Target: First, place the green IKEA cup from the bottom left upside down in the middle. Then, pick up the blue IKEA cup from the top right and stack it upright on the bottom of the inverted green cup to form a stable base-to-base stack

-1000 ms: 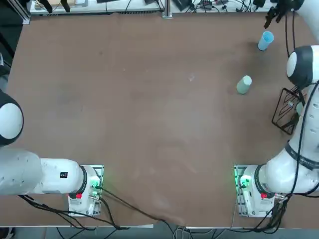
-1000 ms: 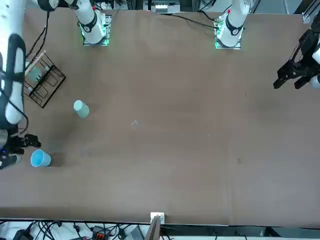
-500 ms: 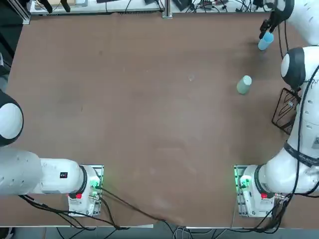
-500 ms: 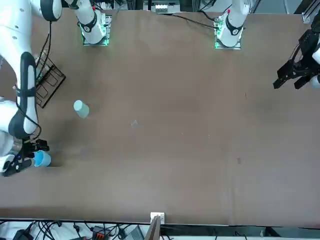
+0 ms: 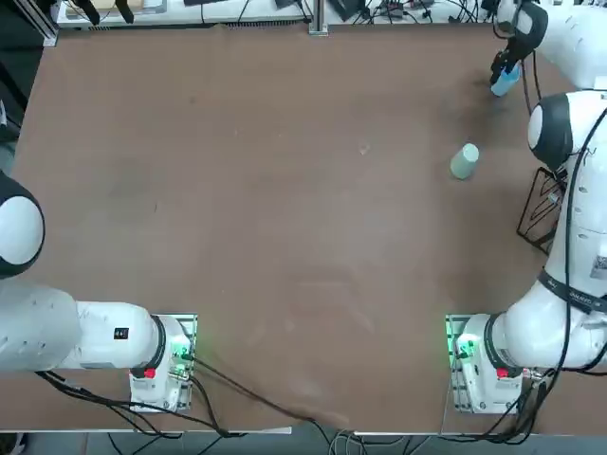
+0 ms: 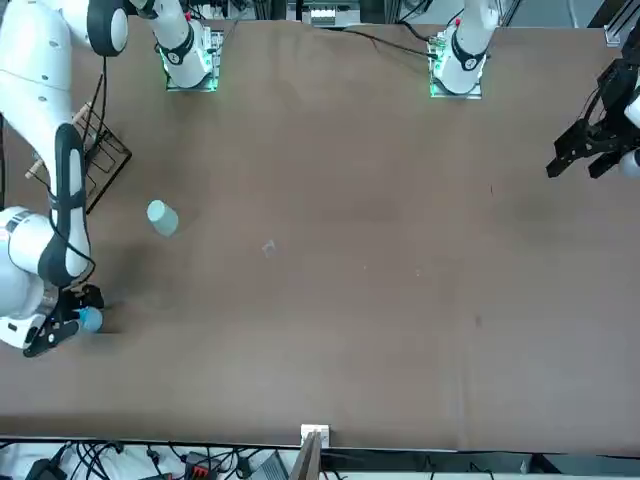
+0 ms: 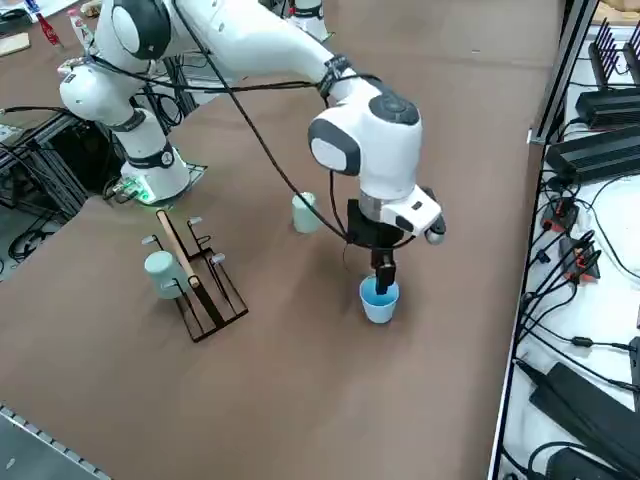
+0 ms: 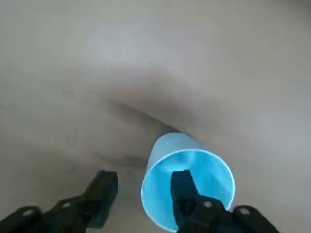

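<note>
The blue IKEA cup (image 7: 379, 302) stands upright near the table's far right corner, also seen as the blue cup (image 5: 504, 83) from above and the blue cup (image 6: 91, 319) from the front. My right gripper (image 7: 383, 280) is lowered onto it and open. In the wrist view one finger (image 8: 181, 187) is inside the blue cup (image 8: 204, 167) and the other finger (image 8: 103, 187) is outside, a gap away from the wall. The green IKEA cup (image 5: 464, 161) stands alone nearer the middle, the same green cup (image 7: 304, 213) apart from the gripper.
A black wire rack (image 5: 545, 213) sits at the right table edge, with a pale aqua cup (image 7: 160, 272) hung on it. Cables and equipment (image 7: 590, 150) lie just beyond the table's far edge.
My right gripper has come down from beside the blue cup onto its rim, and its fingers have narrowed around the cup wall. The green cup has not moved.
</note>
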Controlling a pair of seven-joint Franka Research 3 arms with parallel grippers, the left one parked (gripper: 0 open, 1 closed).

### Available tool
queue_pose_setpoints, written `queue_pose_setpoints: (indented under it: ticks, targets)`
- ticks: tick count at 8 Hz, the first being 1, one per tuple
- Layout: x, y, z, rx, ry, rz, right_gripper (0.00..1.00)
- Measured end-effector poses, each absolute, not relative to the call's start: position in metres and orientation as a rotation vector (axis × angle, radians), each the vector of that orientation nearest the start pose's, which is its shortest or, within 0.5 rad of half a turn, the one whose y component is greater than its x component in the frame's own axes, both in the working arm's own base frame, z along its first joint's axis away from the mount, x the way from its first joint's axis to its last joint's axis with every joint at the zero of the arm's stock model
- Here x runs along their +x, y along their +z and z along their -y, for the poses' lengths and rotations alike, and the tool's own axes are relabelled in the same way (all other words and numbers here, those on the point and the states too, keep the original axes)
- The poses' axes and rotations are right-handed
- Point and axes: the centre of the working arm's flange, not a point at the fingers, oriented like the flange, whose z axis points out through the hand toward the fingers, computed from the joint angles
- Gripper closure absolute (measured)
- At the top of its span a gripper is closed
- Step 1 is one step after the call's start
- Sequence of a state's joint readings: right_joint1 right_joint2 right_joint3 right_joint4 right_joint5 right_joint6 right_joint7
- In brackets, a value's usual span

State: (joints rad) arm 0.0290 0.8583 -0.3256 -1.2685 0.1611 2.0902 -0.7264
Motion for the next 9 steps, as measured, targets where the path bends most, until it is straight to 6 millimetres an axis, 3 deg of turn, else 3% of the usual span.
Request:
queue_pose_setpoints:
  ticks: [1, 2, 4, 5, 7, 9]
  targets:
    - [0.734, 0.250, 0.152, -3.149, 0.084, 0.734, 0.37]
    - [0.733, 0.243, 0.152, -3.150, 0.092, 0.735, 0.61]
    - [0.730, 0.233, 0.153, -3.150, 0.101, 0.736, 0.78]
    - [0.732, 0.238, 0.154, -3.155, 0.087, 0.740, 0.97]
    - [0.732, 0.264, 0.148, -3.131, 0.093, 0.756, 0.96]
    - [0.724, 0.323, 0.127, -3.079, 0.129, 0.726, 0.96]
